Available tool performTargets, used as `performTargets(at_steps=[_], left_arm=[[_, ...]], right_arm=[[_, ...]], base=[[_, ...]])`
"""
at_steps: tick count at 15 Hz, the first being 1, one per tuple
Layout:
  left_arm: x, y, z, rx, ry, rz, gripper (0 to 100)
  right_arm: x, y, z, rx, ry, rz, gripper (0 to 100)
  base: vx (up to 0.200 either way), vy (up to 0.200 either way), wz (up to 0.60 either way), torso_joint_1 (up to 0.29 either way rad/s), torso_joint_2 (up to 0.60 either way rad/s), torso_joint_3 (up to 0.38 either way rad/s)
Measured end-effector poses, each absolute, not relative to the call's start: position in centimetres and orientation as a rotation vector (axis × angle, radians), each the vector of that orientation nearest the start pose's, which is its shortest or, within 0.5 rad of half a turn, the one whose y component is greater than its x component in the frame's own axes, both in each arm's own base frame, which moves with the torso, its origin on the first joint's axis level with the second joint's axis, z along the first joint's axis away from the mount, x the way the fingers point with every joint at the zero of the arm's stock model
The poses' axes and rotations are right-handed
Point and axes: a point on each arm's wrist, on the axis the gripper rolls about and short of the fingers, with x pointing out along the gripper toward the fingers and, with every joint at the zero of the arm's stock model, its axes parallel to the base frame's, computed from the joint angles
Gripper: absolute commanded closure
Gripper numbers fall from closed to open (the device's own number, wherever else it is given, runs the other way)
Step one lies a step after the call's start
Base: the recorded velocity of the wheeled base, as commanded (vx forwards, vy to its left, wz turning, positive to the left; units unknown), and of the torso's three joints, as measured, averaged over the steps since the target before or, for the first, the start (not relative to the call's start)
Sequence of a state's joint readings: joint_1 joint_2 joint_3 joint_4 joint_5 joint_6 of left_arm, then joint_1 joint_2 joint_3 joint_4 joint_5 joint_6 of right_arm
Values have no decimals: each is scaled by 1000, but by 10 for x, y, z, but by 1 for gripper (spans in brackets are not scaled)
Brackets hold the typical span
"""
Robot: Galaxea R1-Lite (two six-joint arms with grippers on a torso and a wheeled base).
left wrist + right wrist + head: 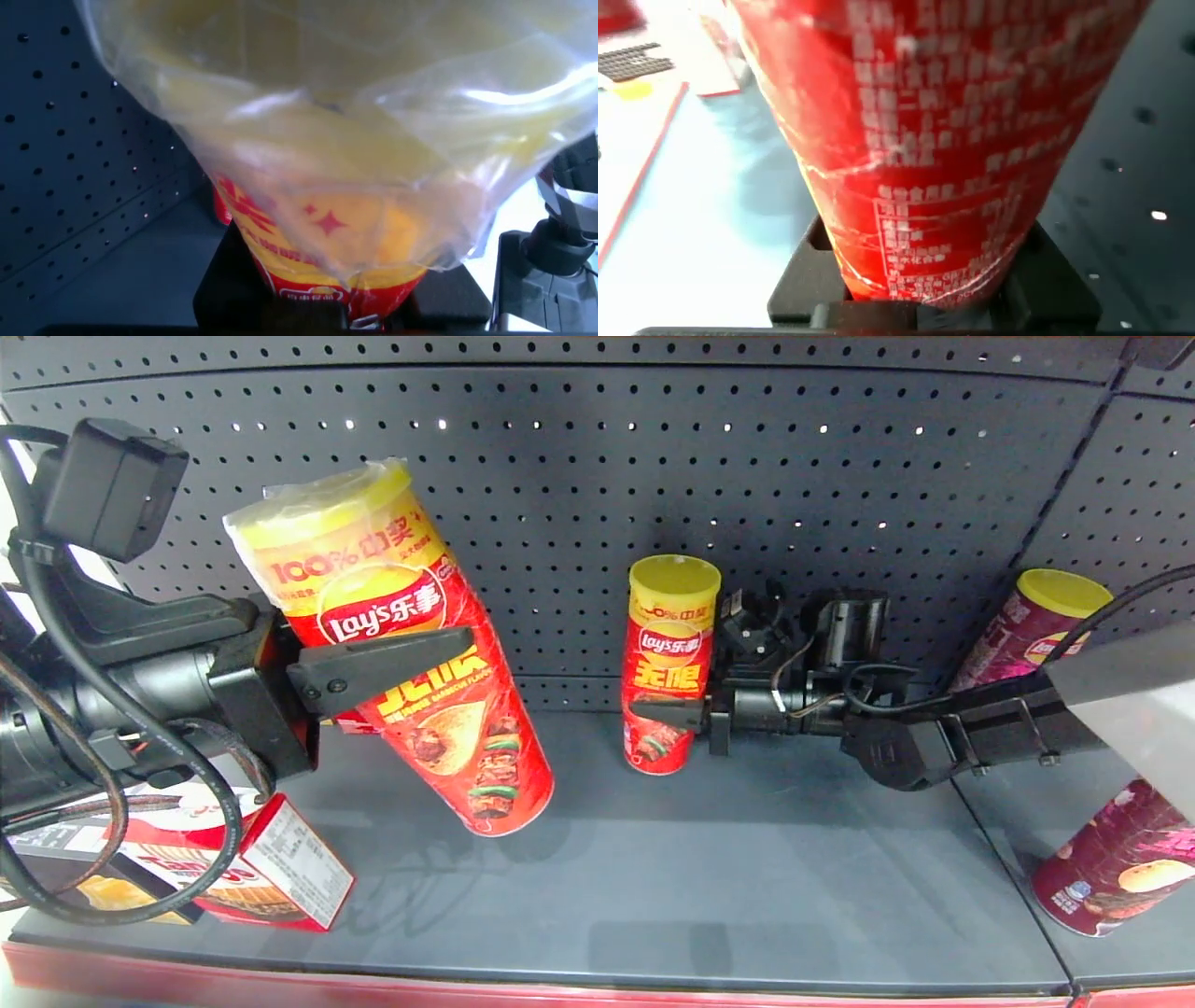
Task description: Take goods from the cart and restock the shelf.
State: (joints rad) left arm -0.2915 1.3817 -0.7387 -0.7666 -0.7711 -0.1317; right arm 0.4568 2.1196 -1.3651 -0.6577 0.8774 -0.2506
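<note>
My left arm comes in level from the left edge, wrist horizontal, with the left gripper point(420, 672) clamped across the middle of a red can point(467, 747). One dark finger point(392, 667) lies along the can's front and points right. That can is tilted, with its yellow lid up and to the left and its base down and to the right, low over the shelf point(700, 887). I cannot tell whether the base touches the deck. In the left wrist view the lid and its loose clear wrap point(327, 140) sit close to the lens. Below that arm, a red and white box point(280, 868) lies flat near the shelf's front left corner. Farther right, a second can point(670, 644) stands upright at the back of the shelf, just in front of the pegboard point(653, 457). My right arm reaches in from the right edge, stretched leftward and roughly level above the deck, and the right gripper point(658, 714) is closed on the lower half of that second can. The right wrist view looks up its printed side point(943, 140), with the jaws snug against it. On the next bay to the right stand two purple cans, one at the back point(1036, 625) and one nearer the front point(1111, 859).
</note>
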Motion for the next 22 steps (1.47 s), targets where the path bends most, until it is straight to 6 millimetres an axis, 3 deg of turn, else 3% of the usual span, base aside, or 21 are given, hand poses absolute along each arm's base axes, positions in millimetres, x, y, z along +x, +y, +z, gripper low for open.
performTargets(at_steps=[8, 14, 22], left_arm=[[210, -79, 262, -89, -54, -1066, 100], [210, -79, 261, -90, -49, -1062, 100], [210, -79, 259, -91, -44, -1061, 100]], right_arm=[[290, 193, 174, -188, -53, 1368, 100], [263, 194, 150, -189, -39, 1389, 100], [248, 197, 127, -190, 23, 1391, 100]], base=[[0, 0, 0, 0, 0, 0], [0, 0, 0, 0, 0, 0], [0, 0, 0, 0, 0, 0]])
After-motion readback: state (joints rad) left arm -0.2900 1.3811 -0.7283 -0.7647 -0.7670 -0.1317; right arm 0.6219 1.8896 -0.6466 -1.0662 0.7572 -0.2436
